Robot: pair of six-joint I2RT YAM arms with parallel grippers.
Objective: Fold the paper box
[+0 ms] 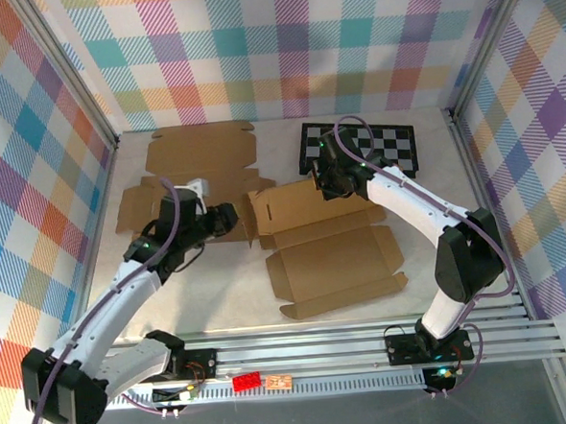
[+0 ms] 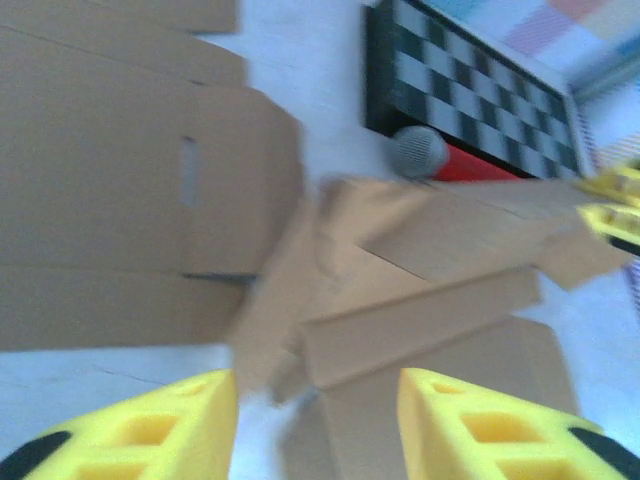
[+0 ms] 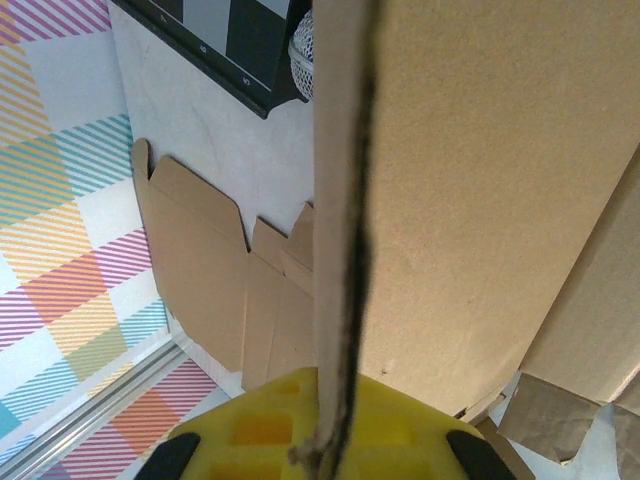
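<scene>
One paper box (image 1: 329,257) | brown cardboard | flat, far flap raised

In the top view, bare table (image 1: 221,302) lies open in the lower middle, below the half-folded box (image 1: 334,257) at centre. Flat cardboard (image 1: 198,159) covers the upper left and a checkerboard (image 1: 375,147) the upper right, with a narrow bare strip between them. The right arm (image 1: 407,204) crosses the right side.
</scene>
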